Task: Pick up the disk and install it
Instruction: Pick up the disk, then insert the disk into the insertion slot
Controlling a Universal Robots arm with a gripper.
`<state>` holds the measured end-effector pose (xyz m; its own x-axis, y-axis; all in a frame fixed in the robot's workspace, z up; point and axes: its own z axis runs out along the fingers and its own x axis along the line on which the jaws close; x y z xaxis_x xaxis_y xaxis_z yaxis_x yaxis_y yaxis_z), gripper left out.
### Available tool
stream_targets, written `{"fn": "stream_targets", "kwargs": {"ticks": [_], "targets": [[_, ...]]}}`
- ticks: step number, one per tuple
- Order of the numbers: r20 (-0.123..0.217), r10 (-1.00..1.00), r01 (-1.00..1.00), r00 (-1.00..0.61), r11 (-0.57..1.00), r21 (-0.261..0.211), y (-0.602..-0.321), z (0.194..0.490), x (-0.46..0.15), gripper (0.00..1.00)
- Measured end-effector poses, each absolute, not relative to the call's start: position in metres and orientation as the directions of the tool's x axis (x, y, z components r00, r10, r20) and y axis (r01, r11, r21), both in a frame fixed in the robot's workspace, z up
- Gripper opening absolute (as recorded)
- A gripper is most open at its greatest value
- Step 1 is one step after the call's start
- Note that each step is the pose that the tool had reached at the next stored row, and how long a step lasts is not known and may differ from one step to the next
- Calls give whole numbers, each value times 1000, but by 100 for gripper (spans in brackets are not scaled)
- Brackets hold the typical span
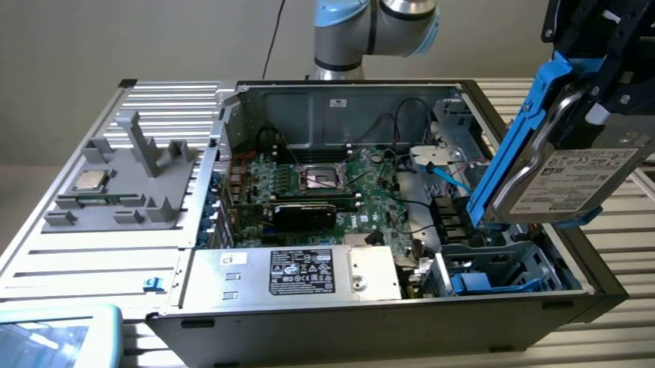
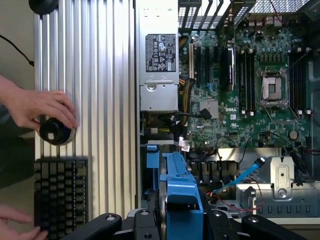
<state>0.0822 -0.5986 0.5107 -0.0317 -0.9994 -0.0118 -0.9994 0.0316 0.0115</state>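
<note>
Blue-framed disk, tilted above open computer case, fingers clamped on it

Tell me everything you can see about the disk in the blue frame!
The disk is a flat, silver-grey, metal-looking rectangle with a white printed label on its face. A bright blue plastic carrier frames its edges. It is up in the air, steeply tilted, on the exterior view's right, with its lower end pointing down toward the open computer case. The gripper is clamped on its upper end.
</note>
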Motion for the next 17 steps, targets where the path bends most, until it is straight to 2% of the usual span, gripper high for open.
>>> {"fn": "stream_targets", "kwargs": {"ticks": [17], "targets": [[-13,-999,-999,-32,32,12,-599,507,82,37]]}}
